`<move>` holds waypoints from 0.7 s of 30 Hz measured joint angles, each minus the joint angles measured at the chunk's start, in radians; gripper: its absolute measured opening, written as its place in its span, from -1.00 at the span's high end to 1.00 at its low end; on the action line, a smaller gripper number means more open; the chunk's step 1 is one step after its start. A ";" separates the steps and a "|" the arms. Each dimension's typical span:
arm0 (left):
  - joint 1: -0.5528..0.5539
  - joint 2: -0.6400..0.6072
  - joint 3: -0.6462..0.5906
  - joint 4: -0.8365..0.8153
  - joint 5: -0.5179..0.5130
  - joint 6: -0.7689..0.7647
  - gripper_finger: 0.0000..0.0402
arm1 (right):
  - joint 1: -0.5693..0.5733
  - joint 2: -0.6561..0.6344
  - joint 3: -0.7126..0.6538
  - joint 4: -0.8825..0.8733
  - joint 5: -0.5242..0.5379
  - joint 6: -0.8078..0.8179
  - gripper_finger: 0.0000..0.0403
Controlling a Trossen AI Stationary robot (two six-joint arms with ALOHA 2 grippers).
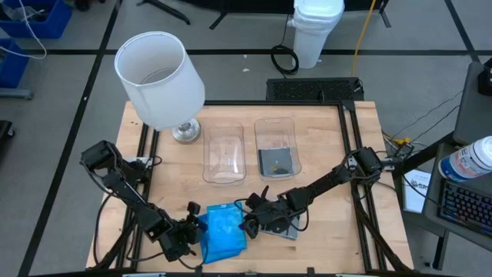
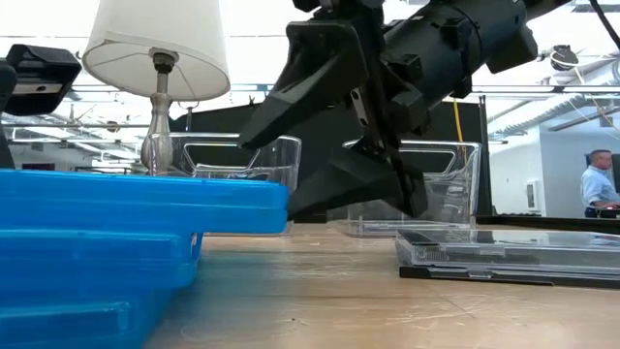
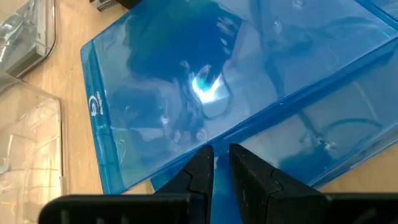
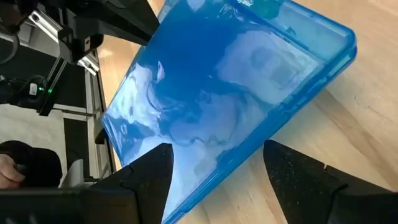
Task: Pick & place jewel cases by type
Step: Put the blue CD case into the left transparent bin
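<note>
A stack of bright blue jewel cases [image 1: 223, 232] lies near the table's near edge, between my two grippers. My left gripper [image 1: 188, 235] is at the stack's left side and is nearly shut at the top blue case [image 3: 186, 93]. My right gripper [image 1: 250, 223] is open at the stack's right side. Its fingers [image 4: 149, 171] stand wide on either side of the top case's right end [image 2: 281, 204]; whether they touch it, I cannot tell. Dark grey cases [image 1: 283, 228] lie flat on the table under my right arm. Another dark case [image 1: 277, 160] lies in the right clear tub. My left gripper is by the top blue case's left edge [image 3: 222, 155] with its two fingers nearly shut, coming at a slant from the table's left side. The case sits roughly level on top of the other blue cases [image 3: 336, 137] and overhangs them toward the right.
Two clear tubs stand side by side at the table's middle, the left one [image 1: 223, 154] and the right one [image 1: 277, 146]. A white-shaded lamp [image 1: 157, 77] stands at the far left. Bare wood [image 1: 338, 177] lies to the right of the tubs. A person [image 2: 599, 184] shows far off in the room.
</note>
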 joint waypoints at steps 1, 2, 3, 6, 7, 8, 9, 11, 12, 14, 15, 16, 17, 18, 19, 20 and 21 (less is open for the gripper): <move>0.000 0.000 0.000 0.002 -0.001 0.001 0.70 | 0.000 0.000 0.000 -0.006 0.000 -0.001 -0.18; 0.000 0.000 0.000 0.009 -0.003 0.001 0.70 | 0.000 0.000 0.000 -0.013 0.000 0.000 -0.18; 0.000 0.000 0.000 0.016 -0.005 0.004 0.70 | 0.000 0.000 -0.004 -0.014 0.000 0.007 -0.18; 0.001 0.000 0.000 0.028 -0.005 0.021 0.70 | 0.000 0.000 -0.028 -0.007 0.002 0.028 -0.18; 0.001 0.000 0.000 0.034 -0.005 0.024 0.70 | 0.000 0.000 -0.038 0.002 0.002 0.029 -0.18; 0.002 0.000 0.000 0.038 -0.005 0.025 0.70 | 0.000 0.000 -0.046 0.026 0.004 0.036 -0.18; 0.005 0.000 0.000 0.038 -0.005 0.025 0.70 | 0.000 -0.001 -0.054 0.049 0.003 0.042 -0.18; 0.009 0.000 0.000 0.038 -0.005 0.025 0.70 | 0.000 -0.002 -0.073 0.093 0.003 0.043 -0.18; 0.012 0.000 0.000 0.038 -0.005 0.025 0.70 | 0.000 -0.002 -0.079 0.116 0.003 0.043 -0.18; 0.018 0.000 0.000 0.038 -0.005 0.025 0.70 | -0.002 -0.002 -0.087 0.145 0.003 0.038 -0.18; 0.021 0.000 0.000 0.038 -0.004 0.025 0.70 | -0.002 -0.002 -0.087 0.152 0.002 0.033 -0.18; 0.023 0.000 0.000 0.038 -0.003 0.025 0.70 | -0.002 -0.002 -0.088 0.158 0.001 0.030 -0.18; 0.026 0.000 0.000 0.038 -0.003 0.025 0.70 | -0.002 -0.002 -0.088 0.158 0.001 0.030 -0.18; 0.029 0.000 0.000 0.039 -0.001 0.025 0.70 | -0.002 -0.002 -0.088 0.158 0.000 0.030 -0.18; 0.031 0.000 0.000 0.040 0.002 0.025 0.70 | -0.002 -0.002 -0.088 0.154 0.000 0.030 -0.18; 0.034 0.000 0.000 0.042 0.003 0.025 0.70 | -0.002 -0.002 -0.088 0.150 0.000 0.028 -0.18; 0.034 0.000 0.000 0.043 0.004 0.025 0.70 | -0.003 -0.002 -0.088 0.147 0.000 0.027 -0.18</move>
